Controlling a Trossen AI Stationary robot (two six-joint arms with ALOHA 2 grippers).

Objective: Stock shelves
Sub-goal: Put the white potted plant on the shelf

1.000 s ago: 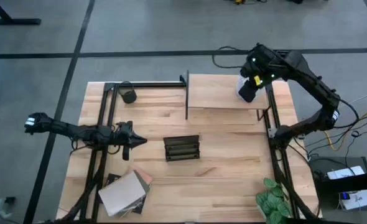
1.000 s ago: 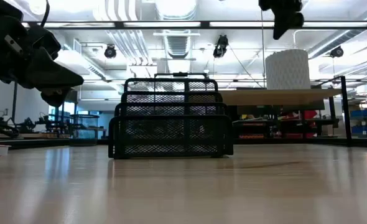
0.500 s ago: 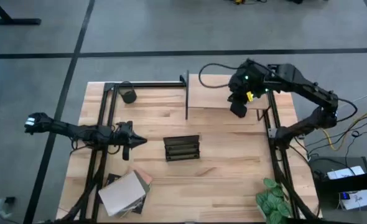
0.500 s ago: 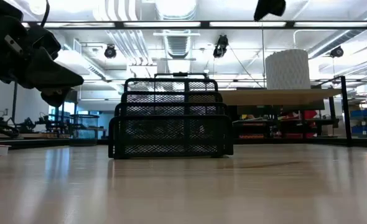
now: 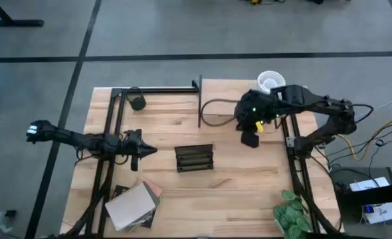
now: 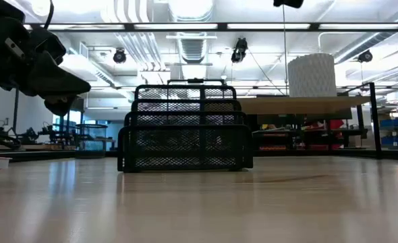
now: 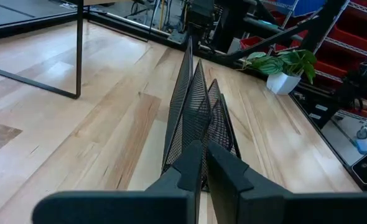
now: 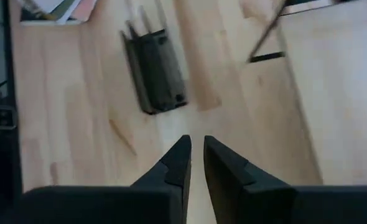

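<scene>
The shelves point(image 5: 239, 99), a black metal frame with a pale board, stand at the table's far right. A white ribbed cup point(image 5: 270, 81) stands upright with its base on the board, and shows in the low view point(image 6: 311, 75) too. My right gripper point(image 5: 250, 138) hangs in the air just nearer than the board, fingers together point(image 8: 196, 152) and nothing between them. Left of the table's middle, my left gripper point(image 5: 143, 151) hovers shut point(image 7: 204, 163), pointing at the dark mesh rack point(image 5: 194, 158).
The dark mesh rack point(image 6: 185, 128) stands at the table's middle. A stack of books point(image 5: 133, 206) lies at the near left, a potted plant point(image 5: 292, 212) stands at the near right, and a small black cup point(image 5: 137, 101) at the far left. A cable point(image 5: 212, 114) loops over the board.
My right gripper has drawn back from over the white cup, going toward the table's near edge and somewhat left, past the board's front edge, and rising toward the top of the low view. The cup has stayed on the board.
</scene>
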